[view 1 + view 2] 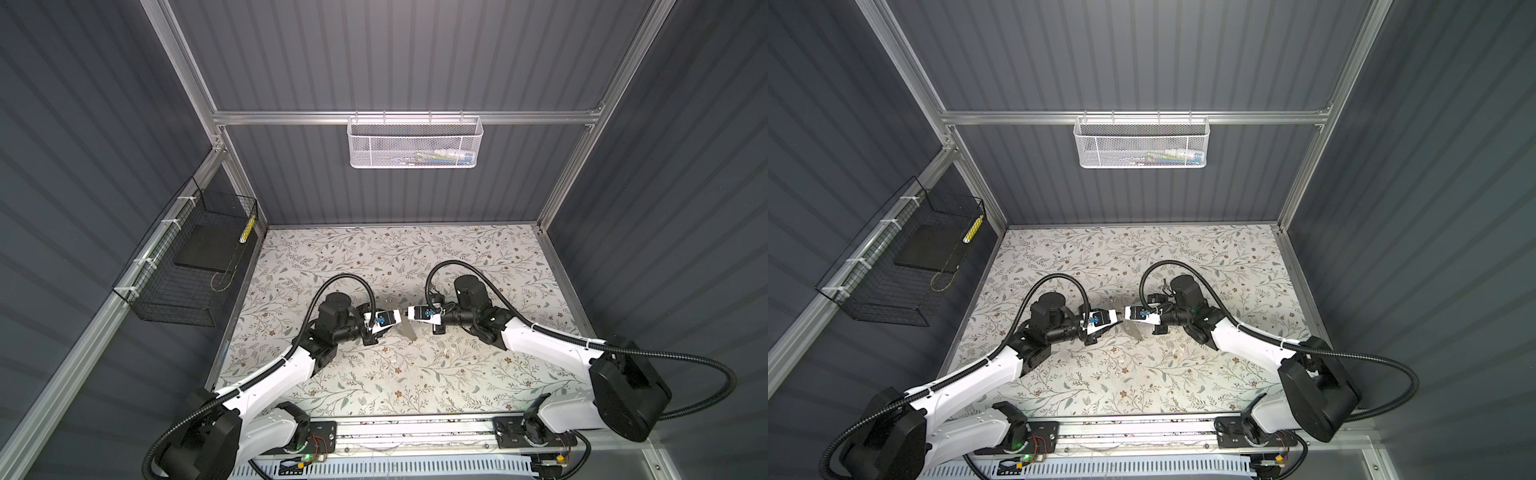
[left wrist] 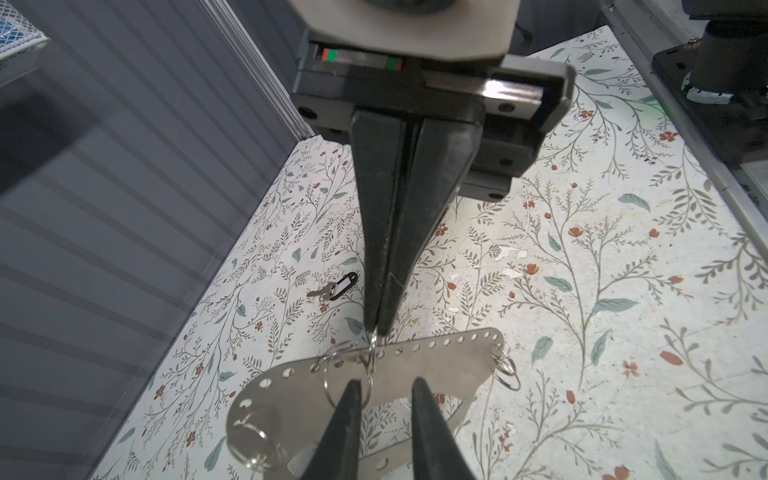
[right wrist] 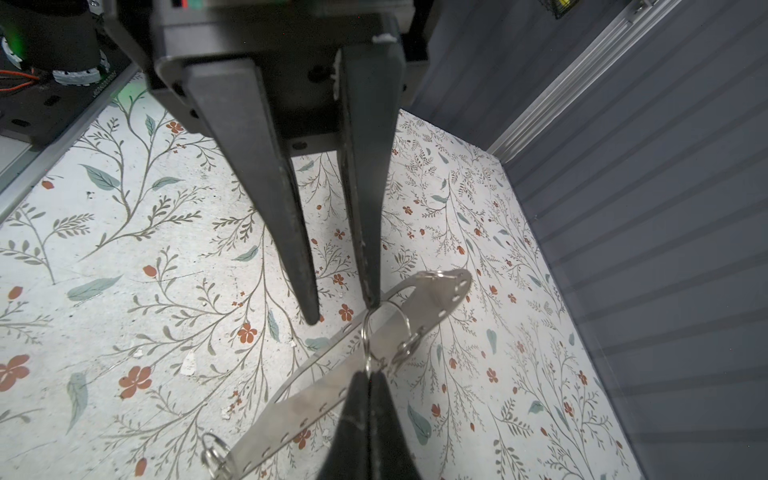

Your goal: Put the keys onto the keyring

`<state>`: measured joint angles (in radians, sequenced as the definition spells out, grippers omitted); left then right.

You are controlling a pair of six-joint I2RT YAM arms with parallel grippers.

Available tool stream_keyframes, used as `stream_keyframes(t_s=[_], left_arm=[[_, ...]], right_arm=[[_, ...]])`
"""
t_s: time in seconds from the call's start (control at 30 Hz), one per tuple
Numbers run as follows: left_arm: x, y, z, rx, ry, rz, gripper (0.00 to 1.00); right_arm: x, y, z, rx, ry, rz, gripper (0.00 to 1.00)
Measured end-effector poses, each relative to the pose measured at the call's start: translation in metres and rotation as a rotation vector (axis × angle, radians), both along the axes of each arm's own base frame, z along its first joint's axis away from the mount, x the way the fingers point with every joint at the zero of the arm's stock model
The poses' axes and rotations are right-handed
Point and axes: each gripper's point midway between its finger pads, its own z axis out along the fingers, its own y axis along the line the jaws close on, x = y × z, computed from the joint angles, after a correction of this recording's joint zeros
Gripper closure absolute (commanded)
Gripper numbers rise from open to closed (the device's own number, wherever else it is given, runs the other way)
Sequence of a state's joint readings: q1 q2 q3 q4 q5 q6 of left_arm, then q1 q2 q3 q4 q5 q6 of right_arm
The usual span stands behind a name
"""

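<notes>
Threading looks unstarted (my guess): right fingers (image 3: 357,403) pinch a ring (image 3: 365,332) on the plate (image 3: 434,299), left fingers (image 2: 351,403) stand narrowly apart, empty; key (image 2: 320,292) lies mid-table (image 2: 540,332).

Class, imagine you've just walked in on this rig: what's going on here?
Two robot arms meet over a holed metal plate that carries several split rings. The right gripper is shut on one ring, and the plate seems to hang from it above the table. The left gripper is open, its tips right beside that spot. A tagged key lies on the table, not yet on any ring.
</notes>
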<state>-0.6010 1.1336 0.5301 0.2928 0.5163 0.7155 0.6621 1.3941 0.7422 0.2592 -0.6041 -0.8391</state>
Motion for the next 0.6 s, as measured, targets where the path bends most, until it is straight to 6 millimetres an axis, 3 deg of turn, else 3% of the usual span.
stream_keyframes(t_s=[0.6], left_arm=[[0.0055,-0.0024,-0.0069,0.033,-0.004,0.041,0.83]], right_arm=[[-0.0099,0.0017,-0.0055,-0.022,0.023,0.037,1.0]])
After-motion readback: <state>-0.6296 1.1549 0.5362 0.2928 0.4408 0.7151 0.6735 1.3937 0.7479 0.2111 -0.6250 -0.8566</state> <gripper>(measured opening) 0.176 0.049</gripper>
